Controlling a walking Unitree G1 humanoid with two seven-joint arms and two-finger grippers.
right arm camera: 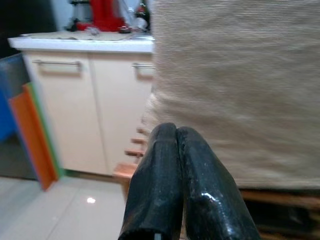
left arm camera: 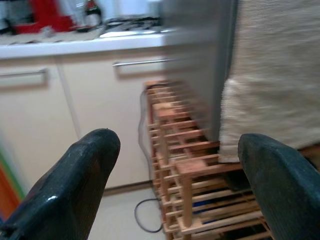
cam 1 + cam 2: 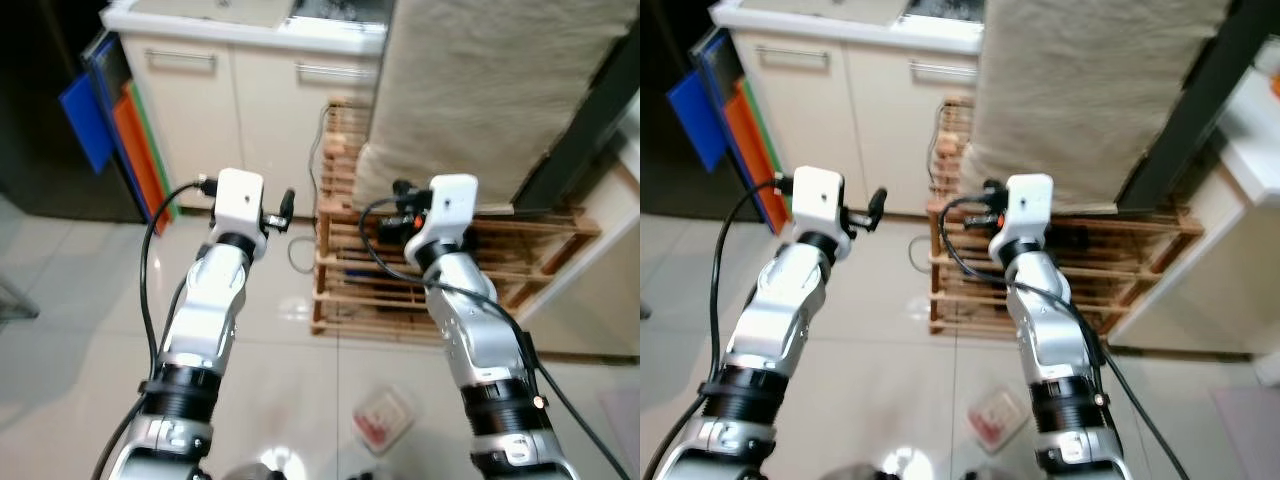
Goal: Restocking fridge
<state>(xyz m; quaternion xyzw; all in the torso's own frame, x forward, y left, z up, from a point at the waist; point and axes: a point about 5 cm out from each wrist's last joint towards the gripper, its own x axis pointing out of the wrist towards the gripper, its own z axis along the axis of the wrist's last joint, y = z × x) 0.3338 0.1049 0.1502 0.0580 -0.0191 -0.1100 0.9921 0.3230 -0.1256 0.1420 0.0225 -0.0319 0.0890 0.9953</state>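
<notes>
**Beige cloth hides the tall unit**

Beige cloth (image 3: 500, 90) drapes the tall unit on a wooden pallet (image 3: 440, 270), hiding its front; its long axis stands upright. The left gripper (image 2: 175, 170) is spread wide, held up toward the cream cabinets (image 3: 230, 110). The right gripper (image 1: 175, 150) is pressed closed, empty. A blurred packet (image 3: 385, 418) lies on the tiles.

Pale tiled floor (image 3: 60, 300); cream cabinets (image 3: 230, 110); wooden slatted rack (image 3: 350, 270); beige cloth (image 3: 480, 90) draped above.

One clear plastic pack (image 3: 383, 418) with red contents lies flat on the floor tiles (image 3: 80, 300), lower centre of frame, turned askew. Contents not identifiable.
</notes>
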